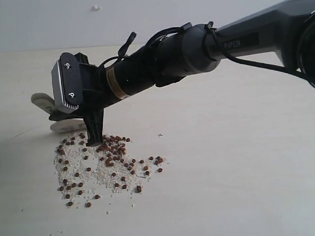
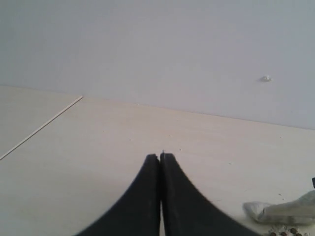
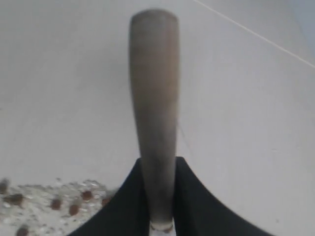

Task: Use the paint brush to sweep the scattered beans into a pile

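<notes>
The beans [image 1: 104,163] lie as a loose patch of brown pellets in whitish grit, densest at its far edge [image 1: 114,146]; no compact pile shows. My right gripper [image 3: 158,162] reaches in from the right and is shut on the paint brush handle [image 3: 153,88], close to the ferrule [image 3: 162,227]. Beans [image 3: 54,204] lie just beside its fingers. In the exterior view the handle's pale end [image 1: 40,101] sticks out left of the right gripper [image 1: 59,116], and a black part [image 1: 95,133] stands on the patch's far edge. The bristles are hidden. My left gripper [image 2: 160,156] is shut and empty.
The pale table [image 1: 229,172] stretches right and forward of the patch. A seam line [image 2: 44,125] crosses it. Behind is a plain wall with a small white spot [image 1: 95,7]. A pale grey-white shape [image 2: 283,210] lies by a few beans [image 2: 285,231].
</notes>
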`<state>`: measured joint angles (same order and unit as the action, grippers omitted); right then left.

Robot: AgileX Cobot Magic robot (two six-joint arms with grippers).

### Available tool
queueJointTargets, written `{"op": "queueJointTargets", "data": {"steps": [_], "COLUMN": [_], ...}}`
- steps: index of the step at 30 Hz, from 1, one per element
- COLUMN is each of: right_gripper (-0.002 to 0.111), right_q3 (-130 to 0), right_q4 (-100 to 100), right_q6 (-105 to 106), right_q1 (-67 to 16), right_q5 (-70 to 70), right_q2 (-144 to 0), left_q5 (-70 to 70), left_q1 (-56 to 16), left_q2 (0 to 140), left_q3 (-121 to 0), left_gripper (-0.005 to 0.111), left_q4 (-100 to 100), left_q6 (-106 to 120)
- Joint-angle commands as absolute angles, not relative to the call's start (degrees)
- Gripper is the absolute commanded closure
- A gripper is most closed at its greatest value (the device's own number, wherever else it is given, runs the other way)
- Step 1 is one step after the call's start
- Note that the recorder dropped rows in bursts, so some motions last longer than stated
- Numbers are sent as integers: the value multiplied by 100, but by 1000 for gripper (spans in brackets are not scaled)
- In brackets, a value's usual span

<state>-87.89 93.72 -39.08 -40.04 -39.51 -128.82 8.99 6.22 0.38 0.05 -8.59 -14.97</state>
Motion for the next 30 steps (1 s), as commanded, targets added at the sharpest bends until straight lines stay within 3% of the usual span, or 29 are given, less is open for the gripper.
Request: {"op": "queueJointTargets", "data": {"steps": [1, 9, 18, 24, 30], "right_gripper": [108, 108, 108, 108, 108], "right_q3": [-8805, -8805, -8805, -8805, -8740], "right_q4": [9995, 9995, 9995, 9995, 9995], "right_q6": [-5129, -5457, -5495, -6513, -9321], "right_q1": [-3981, -3965, -3965, -3965, -3965], "right_q5": [-4731, -5017, -3744, -2082, -2144], "right_q2": [-12827, -12655, -11947, -11084, -10358], "left_q5": [899, 899, 899, 899, 899], "left_q1": [629, 629, 629, 629, 629], "left_q2": [0, 0, 0, 0, 0], "left_q3": [0, 0, 0, 0, 0], "left_gripper": [107, 107, 107, 107, 107], "left_q4": [-877, -877, -877, -877, -877], "left_q6": [-1520, -1520, -1520, -1520, -1520]}}
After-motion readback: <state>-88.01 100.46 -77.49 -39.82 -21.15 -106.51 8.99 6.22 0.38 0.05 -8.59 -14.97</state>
